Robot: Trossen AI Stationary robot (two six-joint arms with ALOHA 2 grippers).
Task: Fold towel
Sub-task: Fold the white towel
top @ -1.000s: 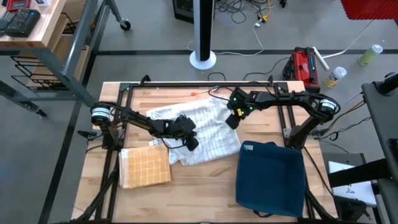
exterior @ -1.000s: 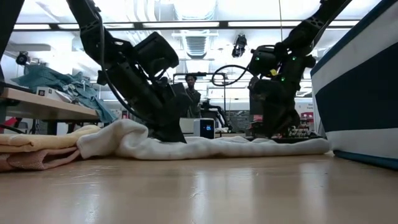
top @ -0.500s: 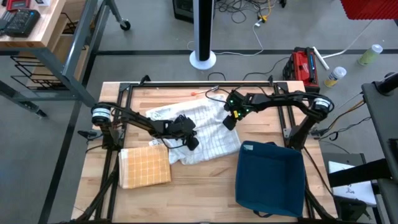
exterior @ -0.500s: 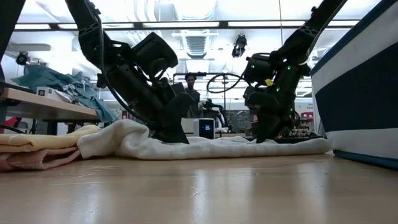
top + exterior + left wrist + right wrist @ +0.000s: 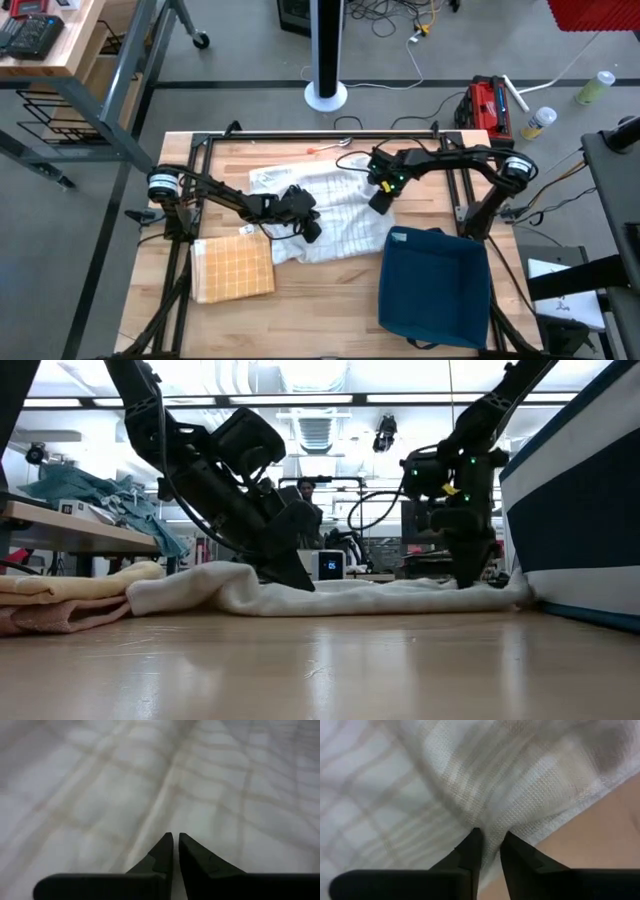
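A white towel with faint tan checks lies rumpled on the middle of the wooden table; the low view shows it as a low ridge. My left gripper slants down onto the towel's near left part, shut. My right gripper points steeply down at the towel's right side, close to the blue bin, and is closing on the cloth. In the right wrist view the towel's hemmed edge runs past the fingers, with bare table beyond it. My left gripper comes slanting down from the table's left side. Its shut tips meet the towel at a crease that runs away from them; how much cloth lies between them cannot be seen. The towel lies slack on the table around it. My right gripper is closing on the towel between its two fingers, a little inside the hemmed right edge. It comes from above, pointing steeply down. One layer or several, I cannot tell. The cloth there lies on the table.
A folded orange checked towel lies at the near left and shows as a stack in the low view. A blue bin stands at the near right, right beside the towel. Bare wood lies between them.
My right gripper has gone along the towel toward the table's right edge and a little nearer, ending by the towel's edge next to the bin. The hump of cloth to the left of my left gripper has sunk lower, and that gripper has tipped slightly.
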